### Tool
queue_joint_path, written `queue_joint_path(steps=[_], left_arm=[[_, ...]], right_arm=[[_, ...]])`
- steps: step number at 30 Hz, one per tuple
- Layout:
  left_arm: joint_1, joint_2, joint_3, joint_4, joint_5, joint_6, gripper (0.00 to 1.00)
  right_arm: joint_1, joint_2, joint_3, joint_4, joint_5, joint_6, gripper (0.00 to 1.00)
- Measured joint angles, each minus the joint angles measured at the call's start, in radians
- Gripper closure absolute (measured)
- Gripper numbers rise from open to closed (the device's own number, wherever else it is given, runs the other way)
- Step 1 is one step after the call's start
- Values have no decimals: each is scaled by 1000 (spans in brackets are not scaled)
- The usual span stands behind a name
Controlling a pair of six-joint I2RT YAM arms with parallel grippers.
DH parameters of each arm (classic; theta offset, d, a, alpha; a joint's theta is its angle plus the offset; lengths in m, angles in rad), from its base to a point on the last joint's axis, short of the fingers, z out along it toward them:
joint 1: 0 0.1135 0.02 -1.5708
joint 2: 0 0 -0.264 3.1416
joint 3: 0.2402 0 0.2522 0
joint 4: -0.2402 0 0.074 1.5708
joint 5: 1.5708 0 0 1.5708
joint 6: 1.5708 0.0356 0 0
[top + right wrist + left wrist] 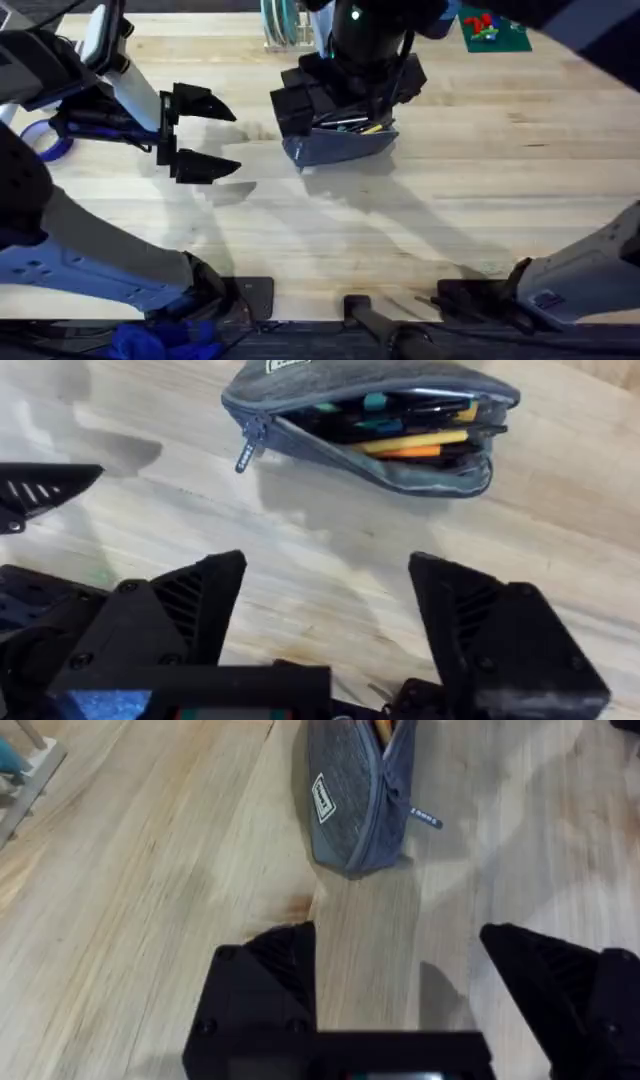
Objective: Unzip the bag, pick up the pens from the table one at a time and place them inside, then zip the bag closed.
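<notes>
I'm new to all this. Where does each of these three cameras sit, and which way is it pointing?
Overhead: fixed above the table, looking down and forward; shows both arms, the left gripper open, and the bag.
Left wrist: on the left arm, looking past its own open black fingers at the bag's zipper-pull end.
Right wrist: on the right arm, looking past its own open fingers into the unzipped bag with pens inside.
Shared: all three show the bag on the wooden table.
</notes>
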State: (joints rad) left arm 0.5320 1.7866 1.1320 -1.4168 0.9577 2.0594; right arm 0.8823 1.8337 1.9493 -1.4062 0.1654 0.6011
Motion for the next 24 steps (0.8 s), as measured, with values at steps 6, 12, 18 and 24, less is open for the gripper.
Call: queue_joint_path(steps=[6, 12, 18, 24], left_arm=[[0, 0, 0, 0, 0, 0, 7], [0, 0, 0, 0, 0, 0, 7], [0, 0, 0, 0, 0, 0, 7], [0, 0, 0, 0, 0, 0, 7]], right_arm=[[43, -1, -63, 53, -4, 42, 7], [78, -1, -124, 116, -16, 75, 8], [78, -1, -171, 200, -29, 117, 6], [90, 5, -214, 232, -31, 166, 5]])
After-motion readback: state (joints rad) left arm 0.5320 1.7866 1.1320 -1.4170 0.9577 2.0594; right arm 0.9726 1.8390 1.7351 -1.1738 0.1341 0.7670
